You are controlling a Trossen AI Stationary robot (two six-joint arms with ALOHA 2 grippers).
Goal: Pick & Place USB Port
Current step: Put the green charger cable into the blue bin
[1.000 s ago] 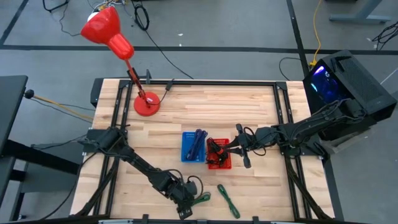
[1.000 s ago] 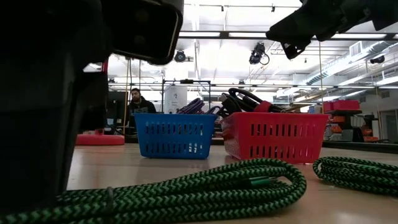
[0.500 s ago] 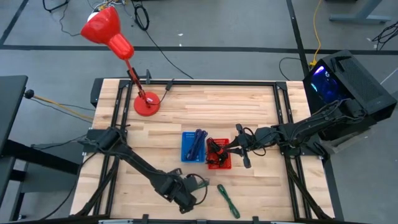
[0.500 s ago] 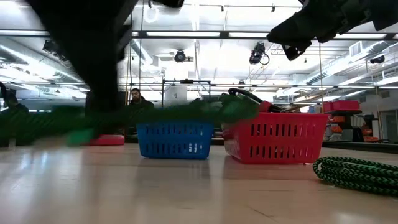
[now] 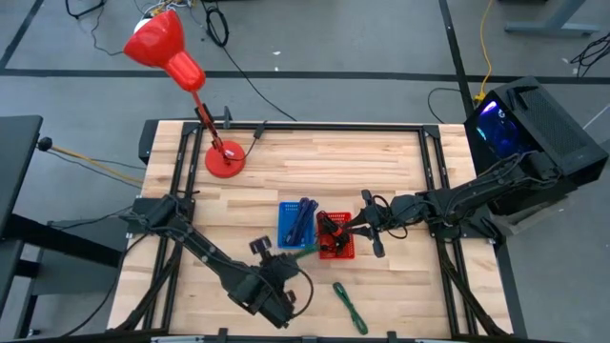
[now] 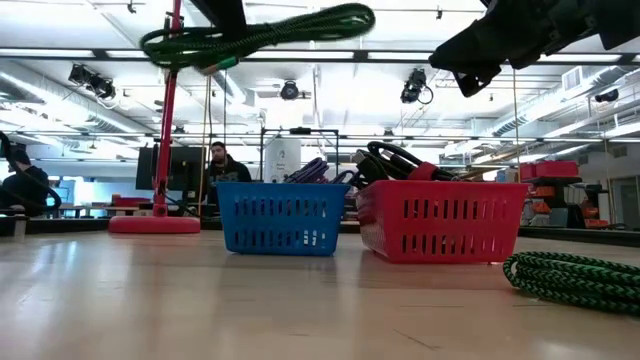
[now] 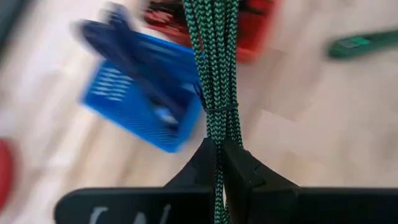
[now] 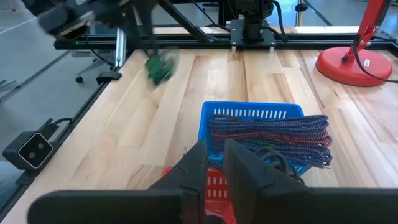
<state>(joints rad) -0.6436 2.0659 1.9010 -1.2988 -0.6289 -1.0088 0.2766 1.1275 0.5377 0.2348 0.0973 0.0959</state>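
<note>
My left gripper (image 7: 218, 163) is shut on a coiled green braided cable (image 7: 213, 59), which shows high above the table in the low view (image 6: 255, 33) and next to the baskets in the high view (image 5: 302, 252). A second green cable (image 5: 350, 307) lies flat on the table near its near edge (image 6: 573, 275). The blue basket (image 5: 295, 223) holds purple cables. The red basket (image 5: 335, 238) holds dark cables. My right gripper (image 8: 215, 167) hovers above the red basket, fingers close together, holding nothing. My left gripper pinches the green cable bundle (image 7: 217, 134) between its two fingers, several strands together. The bundle reaches out past the fingertips, with a thin tie (image 7: 219, 109) around it just beyond them. It is lifted clear of the table and lies roughly level in the low view.
A red desk lamp stands by its round base (image 5: 225, 158) at the table's far left. The two baskets sit side by side mid-table (image 6: 280, 217) (image 6: 440, 219). Black rails frame the table (image 5: 286, 127). Bare wood lies left of the baskets. People show in the room behind.
My left gripper has risen from the table's near edge and moved toward the baskets, staying shut on the green cable. The bundle, which lay on the table a second ago, is now lifted clear and carried high. The right arm has kept still.
</note>
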